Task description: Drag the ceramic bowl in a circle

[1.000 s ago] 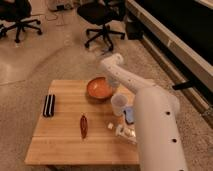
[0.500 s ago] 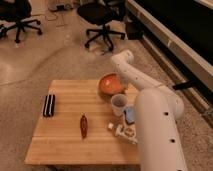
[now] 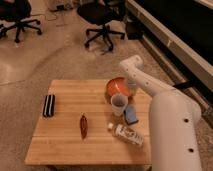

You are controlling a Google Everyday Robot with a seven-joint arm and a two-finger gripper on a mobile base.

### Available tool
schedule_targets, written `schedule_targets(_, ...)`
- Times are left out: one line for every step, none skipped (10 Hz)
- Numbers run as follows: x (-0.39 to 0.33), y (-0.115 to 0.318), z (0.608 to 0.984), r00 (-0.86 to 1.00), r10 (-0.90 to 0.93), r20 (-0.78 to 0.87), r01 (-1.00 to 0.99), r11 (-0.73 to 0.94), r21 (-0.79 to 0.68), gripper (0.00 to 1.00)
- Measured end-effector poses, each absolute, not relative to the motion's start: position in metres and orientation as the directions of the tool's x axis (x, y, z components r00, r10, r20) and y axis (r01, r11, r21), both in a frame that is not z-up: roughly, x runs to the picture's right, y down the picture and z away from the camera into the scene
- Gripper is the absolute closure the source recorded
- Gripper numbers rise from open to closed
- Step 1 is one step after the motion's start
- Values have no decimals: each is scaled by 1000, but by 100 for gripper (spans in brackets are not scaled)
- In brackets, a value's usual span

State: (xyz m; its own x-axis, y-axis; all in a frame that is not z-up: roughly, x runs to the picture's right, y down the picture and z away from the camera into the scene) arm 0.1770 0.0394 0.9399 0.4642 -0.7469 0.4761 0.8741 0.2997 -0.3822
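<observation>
Well back on the right part of the wooden worktop [image 3: 65, 145] sat the ceramic bowl [image 3: 116, 86], a shallow orange-red round with a darker rim. The pincer [image 3: 131, 91] came down onto its right side from the bent white arm [image 3: 150, 89], so the bowl lay just to the left of and beneath the pincer, the two apparently in contact at the rim. The pincer was shut, but whether it was pinching the rim could not be told, since the wrist covered that spot. The arm also hid the bowl's right edge, and its bulky lower section cut off the worktop's right margin. A small white cup [image 3: 118, 104] stood upright just in front of the bowl, overlapping its near rim in this view; touching or merely close, it was unclear. The bowl's inside showed plain orange glaze, and what the cup held could not be made out. Just beside the cup lay a blue sponge [image 3: 131, 115], and nearer the front edge a clear bottle [image 3: 128, 135] on its side. A red chili [image 3: 83, 125] lay toward the middle, and a flat black ridged object [image 3: 48, 105], too blurred to name, lay near the left edge.
</observation>
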Motion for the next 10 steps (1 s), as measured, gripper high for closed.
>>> schedule_targets(167,46,930,448,-744,495,886,298,-355,100)
schedule_targets(151,52,917,420,-745,519,904,293,-312,100)
schedule_targets(137,56,907,392,-747,537,918,281,-279,100)
schedule_targets(126,58,901,368,-752,547,929,271,-252,100)
schedule_targets(105,62,895,324,-760,563,946,249,-208,100)
schedule_targets(87,66,892,290,-765,575,957,231,-176,100)
schedule_targets(73,68,890,265,-767,584,964,218,-152,100)
schedule_targets(54,69,890,236,-770,592,971,205,-122,100)
schedule_targets(31,68,889,205,-773,600,978,192,-87,100)
schedule_targets(9,65,890,180,-777,603,981,183,-58,100)
